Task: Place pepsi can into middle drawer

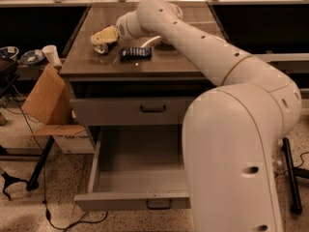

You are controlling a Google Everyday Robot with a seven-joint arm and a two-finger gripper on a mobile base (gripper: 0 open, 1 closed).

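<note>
My gripper [104,36] is at the back left of the brown cabinet top [159,66], reached out from the large white arm [203,47]. It sits right over a small rounded thing with a silvery end [101,49], which looks like the pepsi can. Most of the can is hidden under the gripper, and no blue or white shows. The middle drawer [140,178] is pulled open below, a grey empty box with a small dark handle [158,204] on its front.
A flat dark-blue snack packet [135,53] lies just right of the gripper. The upper drawer front [153,109] is closed. A cardboard box [48,100], a white cup [51,55] and bowls stand at the left. The arm's white bulk [231,163] covers the drawer's right side.
</note>
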